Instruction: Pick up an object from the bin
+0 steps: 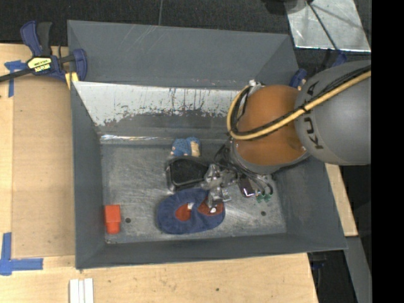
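Judging the grasp step in hand, we see our gripper (215, 194) low over the right end of the blue, red-patched fabric thing (178, 221) at the bin's (88, 188) near middle, cannot tell whether it is clenched, and next need a sure closure, then a lift.

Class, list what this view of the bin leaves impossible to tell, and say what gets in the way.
Camera view: whether the pincer touches the blue floppy thing; its metal parts overlap it.
Camera view: the right end of the black thing, behind the pincer.
Camera view: the green-and-white bits, partly hidden by the pincer's metal parts.
Camera view: what the blue-and-tan thing is; too small.
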Tool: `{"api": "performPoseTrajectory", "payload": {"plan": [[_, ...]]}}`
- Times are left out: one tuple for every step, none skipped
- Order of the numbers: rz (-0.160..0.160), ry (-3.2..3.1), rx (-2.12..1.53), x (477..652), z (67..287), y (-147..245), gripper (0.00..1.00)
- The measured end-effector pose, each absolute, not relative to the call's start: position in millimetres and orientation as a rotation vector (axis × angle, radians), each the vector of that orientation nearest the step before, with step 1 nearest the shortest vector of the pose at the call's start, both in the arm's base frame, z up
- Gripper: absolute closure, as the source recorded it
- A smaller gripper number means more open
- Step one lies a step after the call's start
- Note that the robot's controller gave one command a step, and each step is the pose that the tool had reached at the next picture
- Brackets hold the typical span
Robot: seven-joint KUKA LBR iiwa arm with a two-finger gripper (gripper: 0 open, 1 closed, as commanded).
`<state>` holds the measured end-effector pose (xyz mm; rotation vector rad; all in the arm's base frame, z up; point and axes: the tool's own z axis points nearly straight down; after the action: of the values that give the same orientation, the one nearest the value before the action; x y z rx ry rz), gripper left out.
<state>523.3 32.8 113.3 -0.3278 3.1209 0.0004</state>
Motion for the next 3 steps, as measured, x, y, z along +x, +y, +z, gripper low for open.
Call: {"api": "performPoseTrajectory", "payload": {"plan": [[0.005,3.134,0.024,521.5,185.6,94.9,1.00],[0.000,3.129,-0.184,495.3,116.2,87.4,1.00],[0.002,3.135,0.025,523.9,140.4,100.0,1.00]]}}
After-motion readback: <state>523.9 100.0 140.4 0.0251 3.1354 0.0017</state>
